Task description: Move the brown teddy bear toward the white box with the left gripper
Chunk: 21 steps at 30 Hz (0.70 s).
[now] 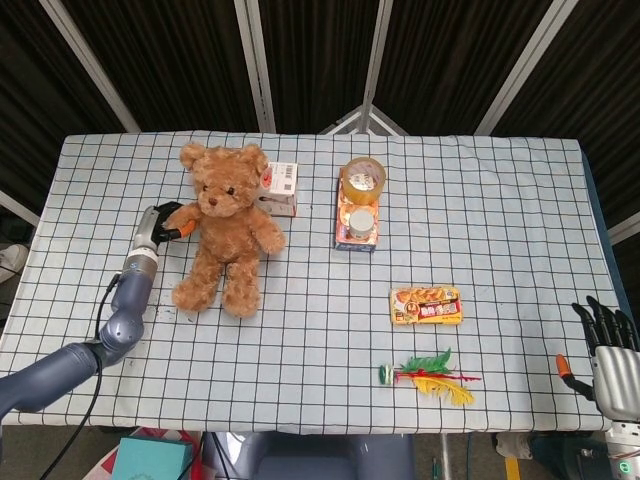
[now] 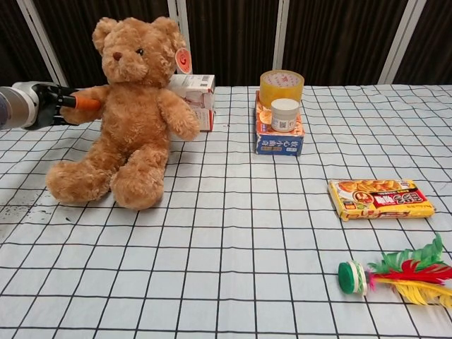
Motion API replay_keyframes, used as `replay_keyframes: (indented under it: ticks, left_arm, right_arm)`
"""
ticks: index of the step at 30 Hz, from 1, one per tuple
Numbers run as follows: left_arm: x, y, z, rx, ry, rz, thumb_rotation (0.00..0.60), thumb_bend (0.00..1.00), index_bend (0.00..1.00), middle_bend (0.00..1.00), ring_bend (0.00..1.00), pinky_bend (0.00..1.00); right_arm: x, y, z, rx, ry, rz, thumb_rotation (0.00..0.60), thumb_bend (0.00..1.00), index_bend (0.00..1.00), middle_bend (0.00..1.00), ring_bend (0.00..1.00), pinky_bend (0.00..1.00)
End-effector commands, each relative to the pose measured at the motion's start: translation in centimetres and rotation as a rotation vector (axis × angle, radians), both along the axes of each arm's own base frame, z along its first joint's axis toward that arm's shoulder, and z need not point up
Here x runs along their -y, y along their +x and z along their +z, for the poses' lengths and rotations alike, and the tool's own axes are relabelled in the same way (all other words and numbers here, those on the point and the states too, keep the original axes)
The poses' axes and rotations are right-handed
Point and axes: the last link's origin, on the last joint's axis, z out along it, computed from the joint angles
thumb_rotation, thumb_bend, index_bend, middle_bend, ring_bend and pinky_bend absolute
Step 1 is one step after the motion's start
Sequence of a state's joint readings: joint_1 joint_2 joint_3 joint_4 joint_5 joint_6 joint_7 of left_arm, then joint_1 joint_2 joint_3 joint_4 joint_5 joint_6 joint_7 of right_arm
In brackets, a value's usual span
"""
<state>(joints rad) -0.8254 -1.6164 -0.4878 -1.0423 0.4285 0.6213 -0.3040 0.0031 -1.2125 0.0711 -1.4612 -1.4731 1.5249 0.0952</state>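
Observation:
The brown teddy bear [image 1: 225,225] sits upright at the back left of the checked table, its back leaning against the white box [image 1: 281,188]. In the chest view the teddy bear [image 2: 134,106] hides part of the white box [image 2: 195,90]. My left hand [image 1: 165,222] is at the bear's outstretched arm on its right side and grips the paw, with the orange thumb tip over the fur. From the chest camera my left hand [image 2: 48,104] reaches in from the left edge. My right hand [image 1: 603,345] hangs off the table's front right corner, fingers apart and empty.
A tape roll [image 1: 362,178] and a small white jar [image 1: 359,219] rest on a blue box [image 1: 356,236] to the right of the white box. A yellow snack pack [image 1: 426,305] and a feather shuttlecock [image 1: 430,375] lie at the front right.

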Motion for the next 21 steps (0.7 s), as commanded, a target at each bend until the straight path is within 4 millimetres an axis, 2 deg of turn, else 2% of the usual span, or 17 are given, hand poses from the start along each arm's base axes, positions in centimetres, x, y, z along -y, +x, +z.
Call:
replay_keyframes:
  ticks: [1,4,8,12,21]
  left_arm:
    - [-0.2,1.0,0.1,0.000,-0.003,-0.020,0.600,0.56,0.49,0.52,0.11,0.08]
    - [0.3,0.8,-0.5,-0.021,-0.025,-0.021,0.600,0.56,0.49,0.52,0.11,0.08]
    - [1.0,-0.5,-1.3,-0.041,-0.050,0.009,0.600,0.56,0.49,0.52,0.11,0.08]
    - [1.0,-1.0,-1.4,-0.044,-0.048,0.033,0.600,0.56,0.49,0.52,0.11,0.08]
    - [-0.1,1.7,-0.4,-0.006,-0.006,-0.007,0.600,0.56,0.49,0.52,0.11,0.08]
  right_arm:
    - [0.0,-0.1,0.0,0.001,0.001,-0.004,0.600,0.37,0.13,0.07,0.09,0.00]
    - [0.1,-0.1,0.1,0.002,0.000,-0.005,0.600,0.37,0.13,0.07,0.09,0.00]
    - [0.1,-0.1,0.1,0.003,-0.001,-0.001,0.600,0.37,0.13,0.06,0.09,0.00]
    - [0.0,0.0,0.1,0.005,-0.004,0.002,0.600,0.37,0.13,0.07,0.09,0.00]
    - [0.0,0.0,0.1,0.007,-0.003,0.000,0.600,0.37,0.13,0.06,0.09,0.00]
